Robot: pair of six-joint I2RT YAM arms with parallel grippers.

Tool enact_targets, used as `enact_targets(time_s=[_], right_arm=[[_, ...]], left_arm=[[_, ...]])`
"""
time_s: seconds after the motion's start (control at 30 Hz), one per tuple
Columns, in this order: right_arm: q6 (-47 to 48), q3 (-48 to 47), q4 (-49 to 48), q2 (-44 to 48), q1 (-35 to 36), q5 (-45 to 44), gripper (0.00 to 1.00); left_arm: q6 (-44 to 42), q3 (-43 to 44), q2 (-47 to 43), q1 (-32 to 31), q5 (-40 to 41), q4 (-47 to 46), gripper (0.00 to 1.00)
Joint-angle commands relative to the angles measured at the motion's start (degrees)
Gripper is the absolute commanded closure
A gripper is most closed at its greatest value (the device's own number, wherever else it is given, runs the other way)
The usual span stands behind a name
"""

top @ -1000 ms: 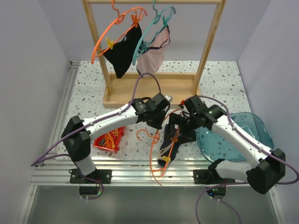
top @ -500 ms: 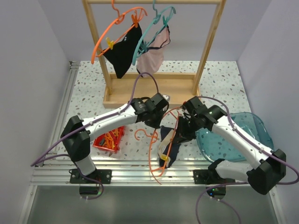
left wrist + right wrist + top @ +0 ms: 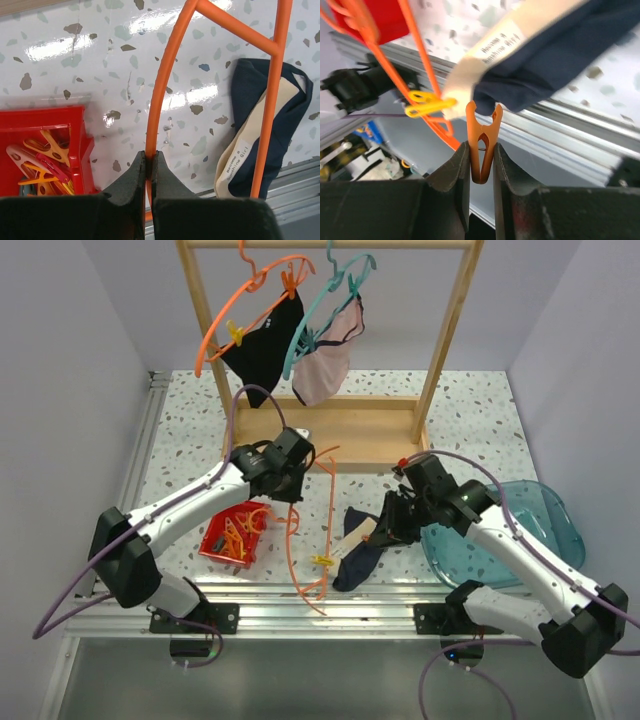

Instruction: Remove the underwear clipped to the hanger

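The navy underwear (image 3: 358, 550) with beige lining lies on the table between the arms, near the front edge. My left gripper (image 3: 149, 159) is shut on the wire of the orange hanger (image 3: 161, 85), which slants over that underwear (image 3: 290, 130). A yellow clip (image 3: 430, 106) sits on the hanger by the beige lining. My right gripper (image 3: 481, 147) is shut on an orange clip (image 3: 483, 132), held in the air above the navy fabric. The black underwear (image 3: 265, 345) and the pink underwear (image 3: 325, 375) hang clipped to hangers on the rack.
A wooden rack (image 3: 445, 350) stands at the back of the table. A red bin (image 3: 228, 538) of clips sits under my left arm. A teal dish (image 3: 530, 530) lies beside my right arm. The aluminium front rail (image 3: 300, 615) runs close below the underwear.
My right gripper has closed on the orange clip. My left gripper has pulled the orange hanger to the left and back, and the navy underwear has stayed about where it was.
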State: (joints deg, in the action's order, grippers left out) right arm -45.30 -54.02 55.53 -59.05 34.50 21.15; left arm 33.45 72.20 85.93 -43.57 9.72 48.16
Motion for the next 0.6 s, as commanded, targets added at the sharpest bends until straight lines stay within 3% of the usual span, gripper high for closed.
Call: enact_targets(time_s=[0.0, 0.23, 0.57], right_arm=[[-0.7, -1.3, -13.8, -0.9, 0.3, 8.2, 1.0], [2.7, -11.7, -17.4, -5.7, 8.3, 13.3, 1.0], [-3.7, -13.2, -31.7, -10.6, 20.2, 9.4, 1.0]], left_arm=[[1.1, -1.5, -3.6, -0.3, -0.7, -0.8, 1.0], [0.0, -5.6, -2.0, 0.3, -3.7, -6.8, 1.0], [0.1, -12.4, -8.5, 3.7, -6.5, -8.8, 1.0]])
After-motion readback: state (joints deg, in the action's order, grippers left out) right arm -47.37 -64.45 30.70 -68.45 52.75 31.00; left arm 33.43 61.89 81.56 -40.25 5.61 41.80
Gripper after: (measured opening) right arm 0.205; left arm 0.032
